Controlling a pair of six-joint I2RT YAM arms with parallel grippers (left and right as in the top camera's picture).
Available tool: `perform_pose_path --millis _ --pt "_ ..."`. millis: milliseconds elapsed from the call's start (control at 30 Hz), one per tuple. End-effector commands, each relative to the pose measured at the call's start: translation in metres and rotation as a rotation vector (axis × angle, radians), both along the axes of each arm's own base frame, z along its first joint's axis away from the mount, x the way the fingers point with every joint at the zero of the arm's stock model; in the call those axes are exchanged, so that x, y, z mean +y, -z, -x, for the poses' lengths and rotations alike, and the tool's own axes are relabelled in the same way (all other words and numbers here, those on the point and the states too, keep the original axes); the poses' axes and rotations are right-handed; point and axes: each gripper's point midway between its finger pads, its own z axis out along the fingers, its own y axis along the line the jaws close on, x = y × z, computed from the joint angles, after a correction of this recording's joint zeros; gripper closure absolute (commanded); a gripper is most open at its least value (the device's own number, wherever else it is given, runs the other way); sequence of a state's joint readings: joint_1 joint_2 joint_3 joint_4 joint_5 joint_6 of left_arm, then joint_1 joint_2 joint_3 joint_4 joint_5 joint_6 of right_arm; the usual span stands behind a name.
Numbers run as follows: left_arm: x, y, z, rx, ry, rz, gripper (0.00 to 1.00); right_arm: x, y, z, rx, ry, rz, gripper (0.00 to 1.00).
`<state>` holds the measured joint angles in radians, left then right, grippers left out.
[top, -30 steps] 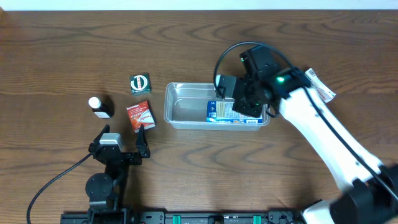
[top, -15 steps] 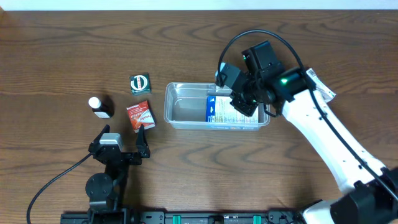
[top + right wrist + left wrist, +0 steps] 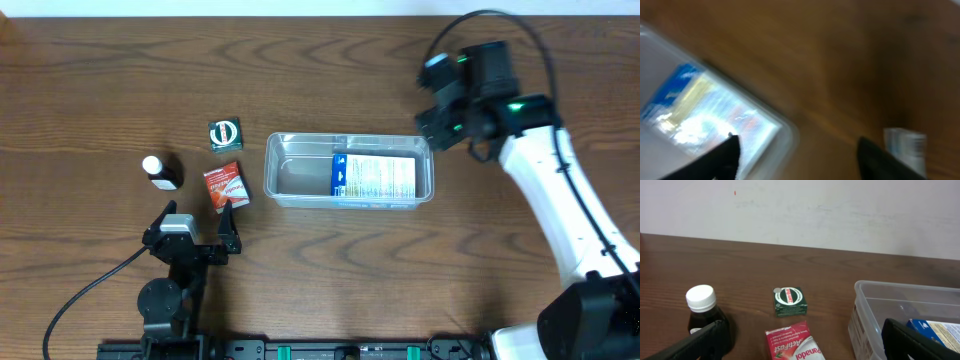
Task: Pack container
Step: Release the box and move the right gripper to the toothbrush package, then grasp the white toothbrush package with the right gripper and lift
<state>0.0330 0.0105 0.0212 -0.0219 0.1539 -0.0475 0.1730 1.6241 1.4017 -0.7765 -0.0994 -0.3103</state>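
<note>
The container is a clear rectangular tub at the table's middle. A blue and white box lies flat in its right half. My right gripper is open and empty, just above and beyond the tub's far right corner. The blurred right wrist view shows the tub's corner and the box to the left of the open fingers. My left gripper is open and empty near the front edge. Its wrist view shows the tub's left end past the right finger.
A red Panadol packet, a small green box and a dark bottle with a white cap lie left of the tub. A white packet lies on the wood right of the tub.
My right gripper has let go of the blue and white box, which now lies flat in the tub. The gripper has risen and pulled back to the right. The left arm has not moved.
</note>
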Motion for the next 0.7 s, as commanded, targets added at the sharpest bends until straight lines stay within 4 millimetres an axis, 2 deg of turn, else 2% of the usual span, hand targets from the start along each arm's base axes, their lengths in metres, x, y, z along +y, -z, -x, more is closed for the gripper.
perform_pose_path --millis 0,133,267,500,667 --pt "-0.002 0.015 0.001 0.045 0.015 -0.006 0.02 -0.049 -0.016 -0.019 -0.086 0.085 0.052 0.21" --pt "-0.002 0.015 0.001 0.045 0.015 -0.006 0.02 -0.096 -0.020 -0.033 -0.133 0.172 0.069 0.18" --pt "-0.002 0.015 0.001 0.045 0.015 -0.006 0.02 -0.132 -0.002 -0.036 -0.099 0.191 0.117 0.14" --pt "-0.002 0.015 0.001 0.045 0.015 -0.006 0.02 -0.162 0.055 -0.039 0.025 0.198 0.144 0.16" --pt "-0.002 0.015 0.001 0.045 0.015 -0.006 0.02 -0.169 0.093 -0.038 0.108 0.207 0.136 0.26"
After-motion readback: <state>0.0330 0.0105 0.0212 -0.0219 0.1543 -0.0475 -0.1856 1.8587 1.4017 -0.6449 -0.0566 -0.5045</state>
